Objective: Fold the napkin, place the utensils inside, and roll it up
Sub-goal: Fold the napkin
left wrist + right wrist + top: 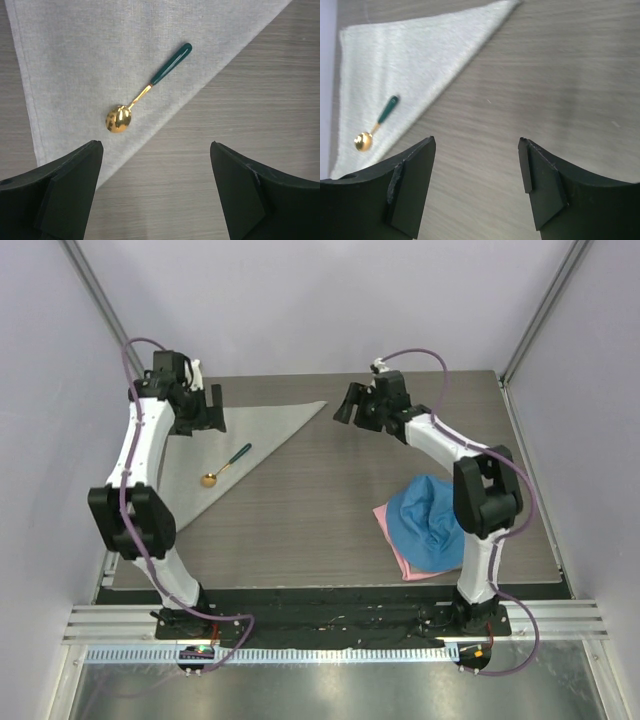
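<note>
Pale lilac walls, grey wood-grain table, alu frame posts

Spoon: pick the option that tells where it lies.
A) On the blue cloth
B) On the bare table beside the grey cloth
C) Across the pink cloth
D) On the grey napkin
D: the spoon lies wholly on the napkin, which is folded into a triangle. The spoon is close to the napkin's diagonal edge, its bowl and handle both over the fabric.
</note>
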Controlling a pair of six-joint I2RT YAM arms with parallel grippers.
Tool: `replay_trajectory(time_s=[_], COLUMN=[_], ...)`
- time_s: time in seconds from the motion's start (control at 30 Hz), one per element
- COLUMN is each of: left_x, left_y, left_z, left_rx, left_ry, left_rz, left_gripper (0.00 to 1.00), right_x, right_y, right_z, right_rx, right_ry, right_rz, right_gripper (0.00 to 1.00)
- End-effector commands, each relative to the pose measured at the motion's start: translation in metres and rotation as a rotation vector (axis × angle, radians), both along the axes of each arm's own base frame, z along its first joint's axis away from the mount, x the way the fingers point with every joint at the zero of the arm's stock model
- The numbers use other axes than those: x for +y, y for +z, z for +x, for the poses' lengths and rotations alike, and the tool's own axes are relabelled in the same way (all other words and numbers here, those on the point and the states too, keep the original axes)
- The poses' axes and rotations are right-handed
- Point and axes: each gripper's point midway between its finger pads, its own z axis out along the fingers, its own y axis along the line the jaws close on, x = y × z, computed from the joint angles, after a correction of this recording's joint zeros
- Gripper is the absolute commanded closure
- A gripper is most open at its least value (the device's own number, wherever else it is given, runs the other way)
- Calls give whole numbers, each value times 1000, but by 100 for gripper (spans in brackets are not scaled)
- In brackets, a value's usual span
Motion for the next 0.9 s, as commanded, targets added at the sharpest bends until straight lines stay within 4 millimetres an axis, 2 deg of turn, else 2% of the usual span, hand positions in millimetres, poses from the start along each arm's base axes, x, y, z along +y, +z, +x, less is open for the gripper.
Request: replay_trajectory(time_s=[0.0,0.03,0.07,0.1,0.13,0.17,0.2,0.23,0.3,0.33,0.37,0.4,0.43,0.47,0.5,0.57,0.63,0.67,0.87], left_x=[11,11,11,13,14,13,19,21,21,21,21,21,20,20,19,15,16,10,6], left_y=[25,18,28,30,26,33,37,34,42,41,38,39,38,34,35,35,36,37,38], left_z=[-2,-9,-12,-15,-19,-22,-21,-22,-20,-21,-23,-22,-23,-24,-25,-25,-24,-23,-23], left_rx=[-148,-138,-181,-192,-189,-215,-240,-245,-288,-289,-286,-296,-293,-283,-286,-287,-290,-289,-283], left_ry=[139,143,145,152,157,155,176,187,191,189,188,187,181,181,179,166,168,146,134], left_rz=[-13,-6,-5,5,7,6,30,34,33,29,30,31,30,31,26,11,10,-17,-34], left_gripper=[5,4,4,4,4,4,3,3,2,1,1,1,0,0,0,0,0,0,0], right_x=[38,41,44,48,52,55,60,62,67,69,71,75,75,74,75,73,72,69,63], right_y=[9,7,-1,10,-14,-16,-6,-29,-27,-44,-49,-42,-48,-66,-62,-82,-85,-93,-113], right_z=[40,47,54,66,72,79,89,94,108,112,117,123,126,130,136,141,148,150,149], right_rx=[-25,-24,-11,-38,-2,5,-18,13,3,25,25,16,24,42,31,46,41,48,80], right_ry=[5,-1,-17,-22,-29,-39,-44,-58,-82,-91,-99,-108,-119,-142,-153,-187,-208,-226,-259], right_rz=[139,147,160,180,178,195,221,216,261,260,276,304,308,301,316,304,313,308,270], right_gripper=[27,28,29,30,31,33,34,36,38,39,40,41,42,43,44,45,48,50,57])
